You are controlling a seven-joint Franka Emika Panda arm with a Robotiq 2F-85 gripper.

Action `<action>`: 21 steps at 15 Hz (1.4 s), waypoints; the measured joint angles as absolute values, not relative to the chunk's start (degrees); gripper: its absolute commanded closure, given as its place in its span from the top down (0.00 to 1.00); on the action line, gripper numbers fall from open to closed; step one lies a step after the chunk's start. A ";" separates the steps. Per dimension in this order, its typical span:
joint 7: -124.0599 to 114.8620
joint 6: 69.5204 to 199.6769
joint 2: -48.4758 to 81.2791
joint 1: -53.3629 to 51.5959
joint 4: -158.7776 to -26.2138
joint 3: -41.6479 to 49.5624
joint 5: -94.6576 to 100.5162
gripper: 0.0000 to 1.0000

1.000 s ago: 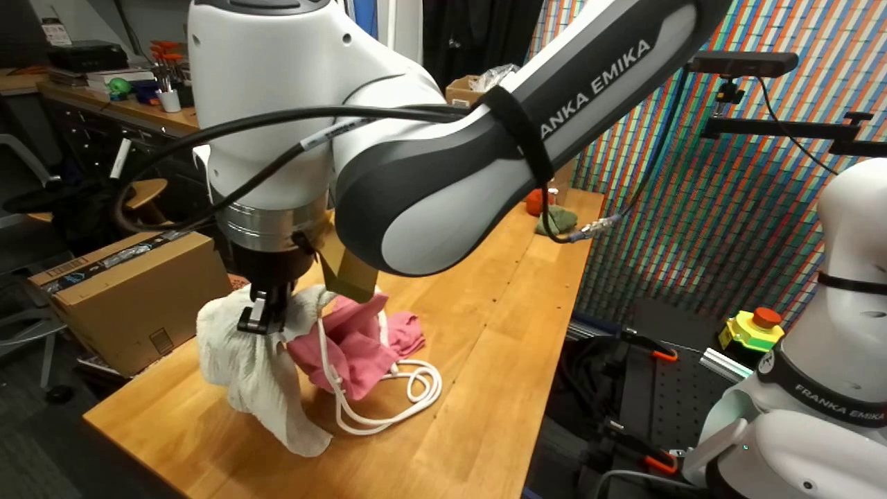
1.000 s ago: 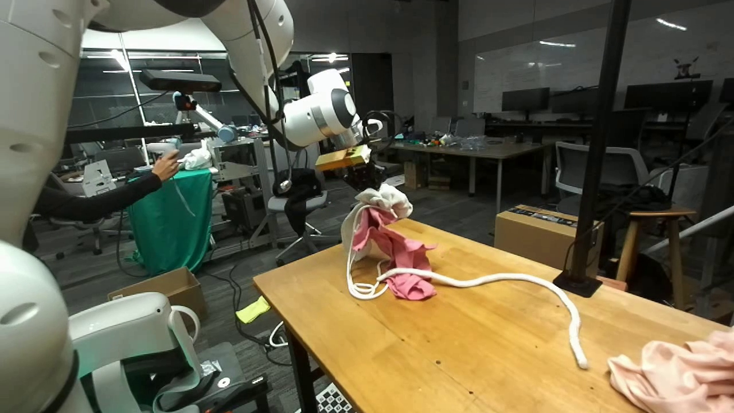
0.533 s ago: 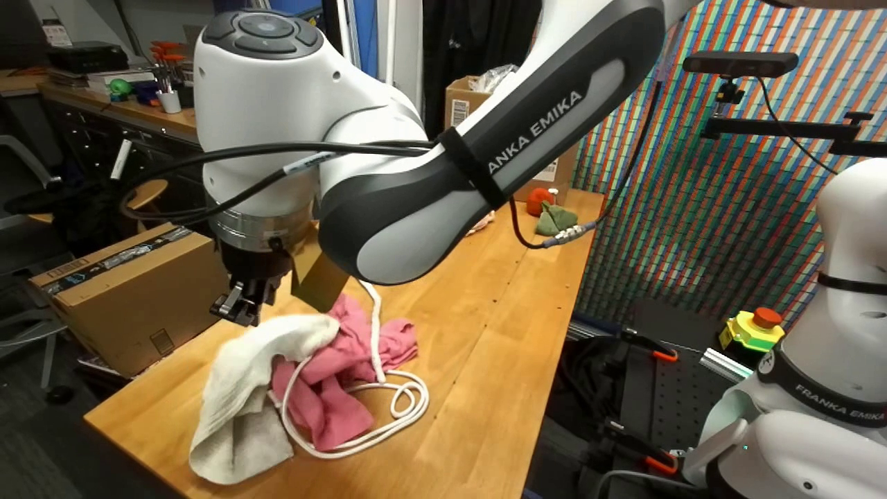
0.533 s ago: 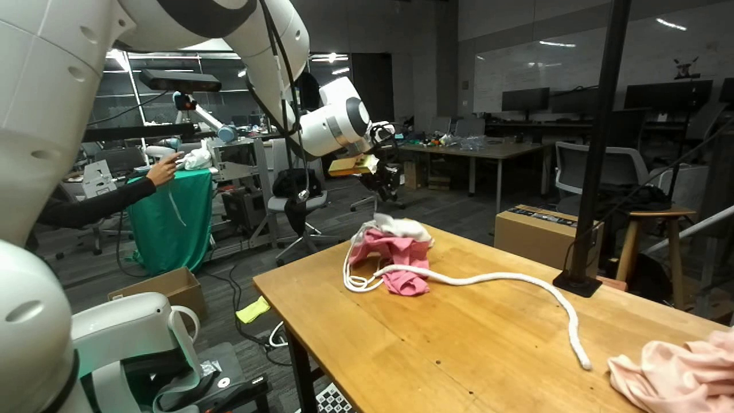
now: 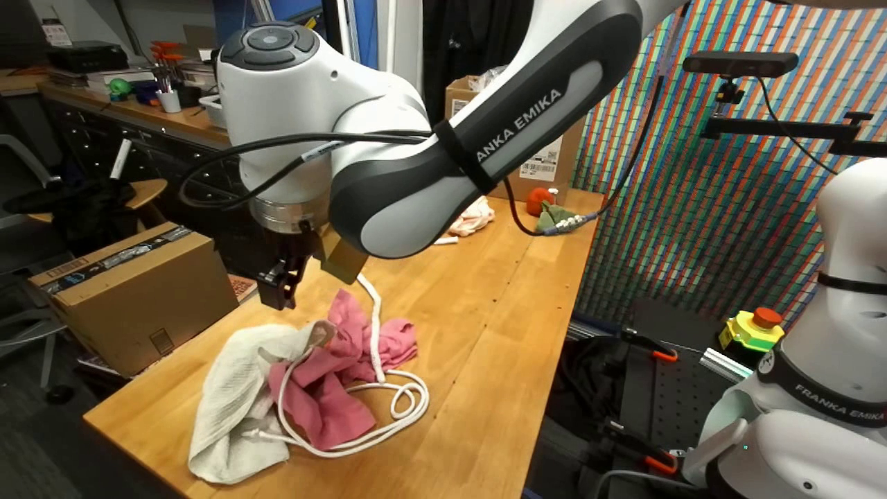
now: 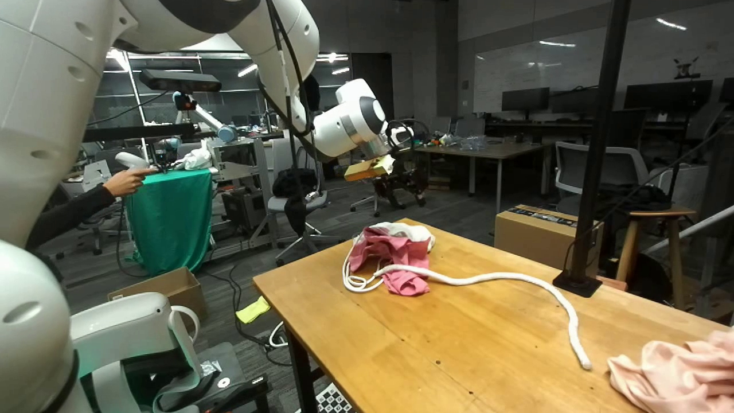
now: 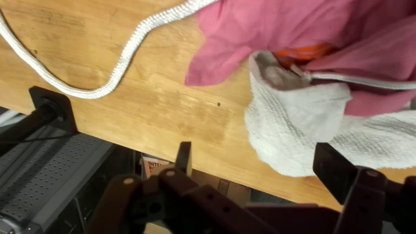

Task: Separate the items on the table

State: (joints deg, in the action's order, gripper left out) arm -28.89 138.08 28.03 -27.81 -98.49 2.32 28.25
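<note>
White cloth, pink cloth, below parted fingers

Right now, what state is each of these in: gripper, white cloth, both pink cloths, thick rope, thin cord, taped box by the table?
Gripper: open, above the table, nothing held
Thin cord: loosely looped
Thick rope: uncoiled, curving
Darker pink cloth: bunched, partly under the thin cord
White cloth: crumpled, against the darker pink cloth
Pale pink cloth: crumpled, apart from both
Taped box: closed
</note>
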 measured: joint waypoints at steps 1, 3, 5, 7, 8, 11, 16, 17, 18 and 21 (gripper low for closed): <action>-28.63 136.59 27.77 -27.36 -98.99 2.49 28.43 1.00; -27.95 134.50 27.10 -25.87 -100.41 2.60 28.46 1.00; -27.07 133.76 26.48 -23.56 -102.11 2.60 28.29 1.00; -25.99 133.77 26.07 -20.83 -103.67 2.60 27.71 1.00; -25.37 133.83 25.96 -19.43 -104.34 2.57 27.18 1.00; -23.34 134.34 25.93 -15.69 -105.78 2.52 24.31 1.00; -20.88 136.03 26.61 -11.64 -106.33 2.17 17.81 1.00; -20.57 136.70 26.98 -11.08 -106.33 1.98 16.21 1.00; -20.24 137.27 27.38 -10.53 -106.32 1.72 14.53 1.00; -18.05 138.78 28.88 -8.90 -106.11 0.53 8.82 1.00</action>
